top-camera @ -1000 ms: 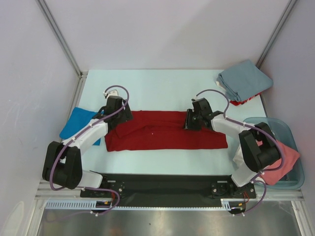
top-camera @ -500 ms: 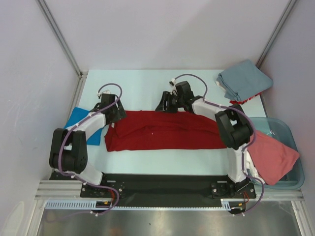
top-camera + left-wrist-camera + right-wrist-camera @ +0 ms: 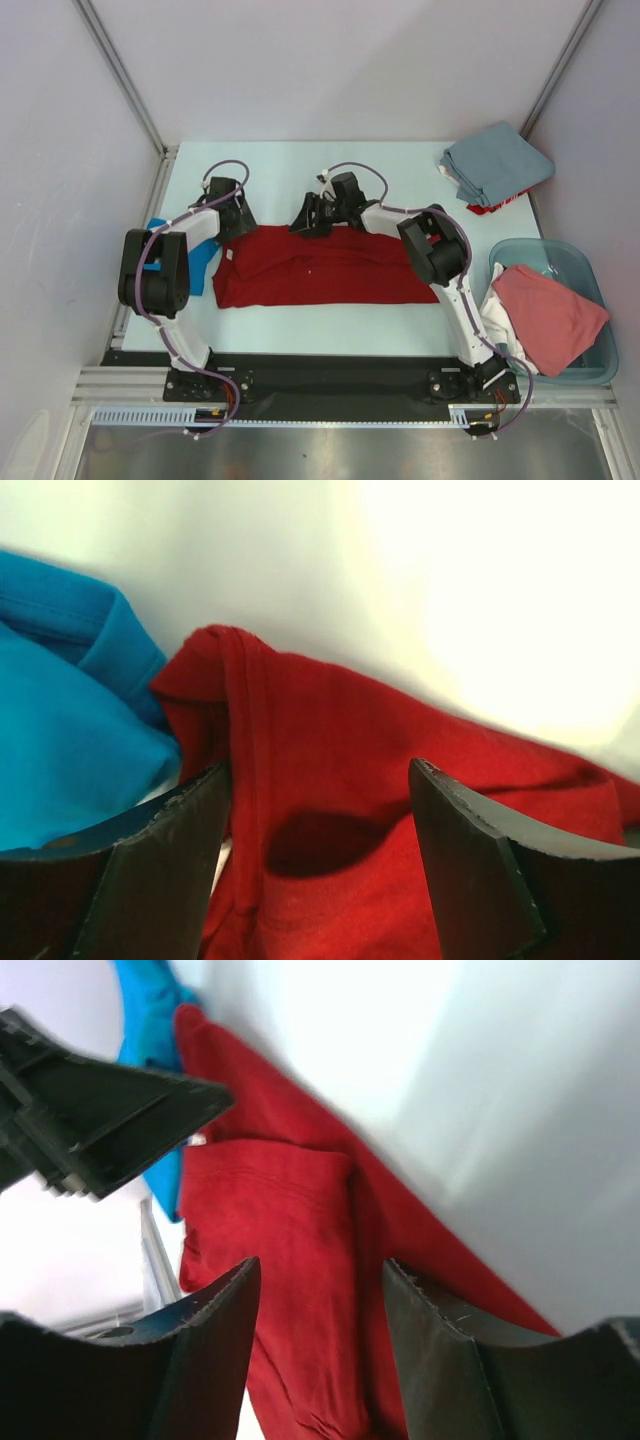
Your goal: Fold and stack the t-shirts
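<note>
A crimson red t-shirt (image 3: 320,268) lies folded into a long band across the middle of the table. It also shows in the left wrist view (image 3: 330,780) and the right wrist view (image 3: 290,1260). My left gripper (image 3: 236,222) is open and empty over the shirt's far left corner. My right gripper (image 3: 305,220) is open and empty over the shirt's far edge, near the middle. A bright blue t-shirt (image 3: 195,262) lies at the left, partly under the left arm; it shows in the left wrist view (image 3: 70,730).
A grey-blue folded shirt (image 3: 497,163) lies on a red and white one at the back right. A clear bin (image 3: 590,270) at the right holds a salmon-pink shirt (image 3: 550,315) and white cloth. Walls and frame posts ring the table.
Both arms have swung toward the far edge of the red shirt. The right gripper has moved left along that edge. The shirt's right end is now hidden behind the right arm.
</note>
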